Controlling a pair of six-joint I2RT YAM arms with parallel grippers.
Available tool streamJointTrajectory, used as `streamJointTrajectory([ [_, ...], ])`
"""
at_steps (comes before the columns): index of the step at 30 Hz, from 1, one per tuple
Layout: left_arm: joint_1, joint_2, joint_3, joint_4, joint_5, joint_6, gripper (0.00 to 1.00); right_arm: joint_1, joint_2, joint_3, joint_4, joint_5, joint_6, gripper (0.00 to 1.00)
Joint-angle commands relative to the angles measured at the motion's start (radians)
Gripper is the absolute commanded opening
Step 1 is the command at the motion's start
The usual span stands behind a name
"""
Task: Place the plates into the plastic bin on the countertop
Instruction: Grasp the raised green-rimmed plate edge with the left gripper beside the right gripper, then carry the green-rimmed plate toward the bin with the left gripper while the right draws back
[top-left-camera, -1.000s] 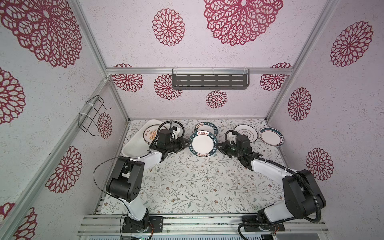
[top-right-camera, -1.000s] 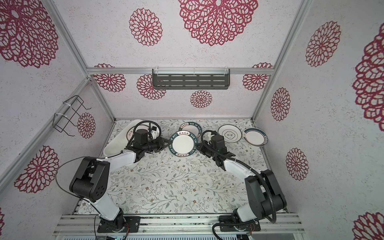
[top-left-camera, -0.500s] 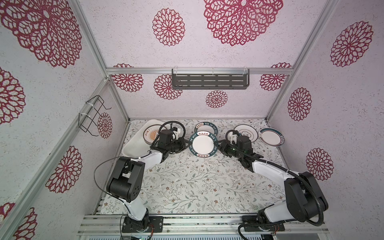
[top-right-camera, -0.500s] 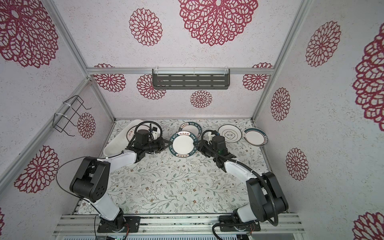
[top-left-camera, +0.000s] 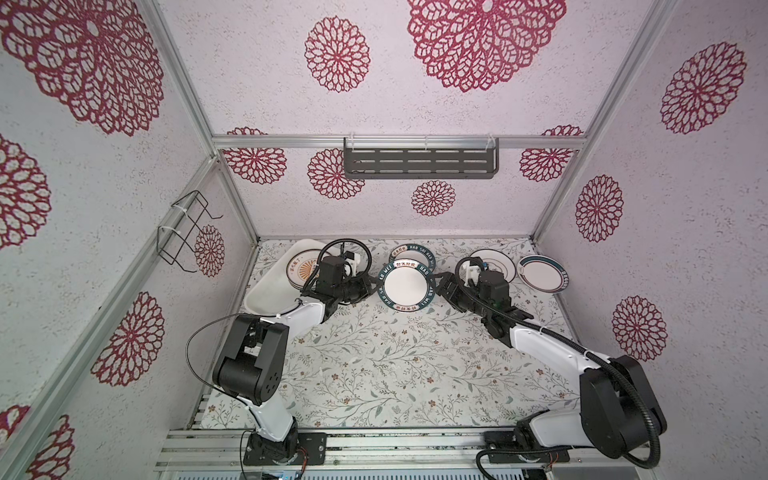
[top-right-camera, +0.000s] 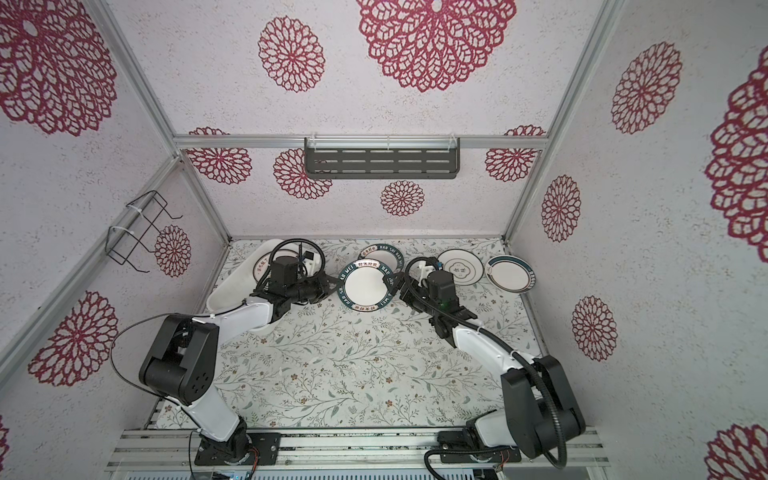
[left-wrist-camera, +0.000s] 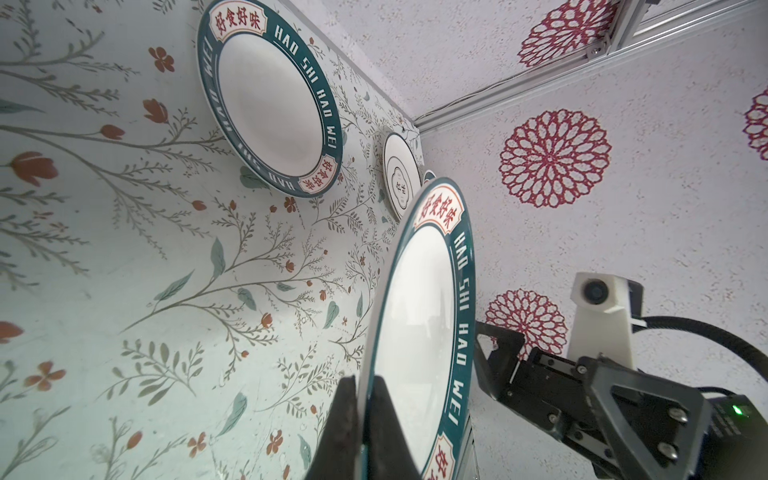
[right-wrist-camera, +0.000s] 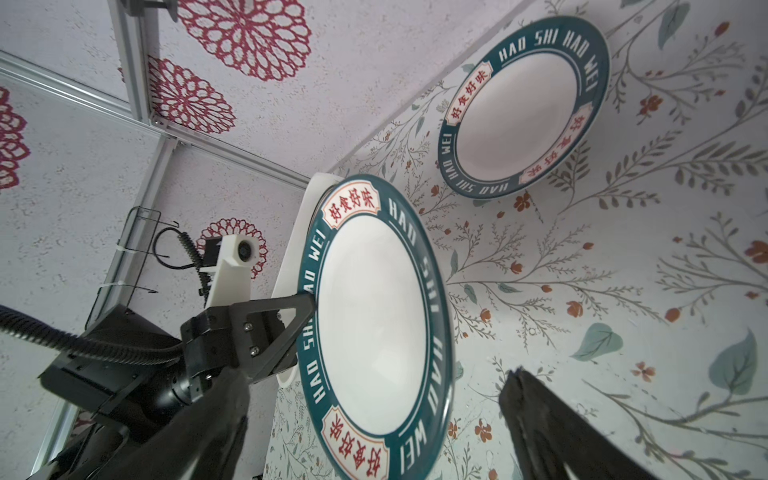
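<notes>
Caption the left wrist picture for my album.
Left hand grips a teal-rimmed plate by its rim over the leafy countertop.

Robotics test cell dressed as a kitchen. Evidence: bare aluminium frame bars (top-left-camera: 282, 141) edge panel walls papered with red floral medallions (top-left-camera: 249, 75); whitish vine-printed countertop (top-left-camera: 395, 365); dark grey slotted metal wall shelf (top-left-camera: 420, 164); black wire rack (top-left-camera: 183, 232).

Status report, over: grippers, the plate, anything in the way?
Left gripper shut on teal-rimmed plate, lifted off countertop. Right gripper open at its rim. Left arm overhangs plastic bin.
</notes>
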Motion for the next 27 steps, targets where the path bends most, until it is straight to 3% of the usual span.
streamJointTrajectory([
  [1, -0.008, -0.046, 0.034, 0.025, -0.003, 0.011, 0.03, -0.002, -0.047, -0.008, -0.019, 0.045, -0.038, 0.99],
  [12, -0.007, -0.088, 0.035, -0.038, -0.023, 0.022, 0.03, 0.0, -0.08, -0.023, -0.049, 0.073, -0.036, 0.99],
  [27, 0.014, -0.153, 0.201, -0.393, -0.037, 0.162, 0.03, -0.007, -0.109, 0.114, -0.203, 0.224, -0.143, 0.99],
])
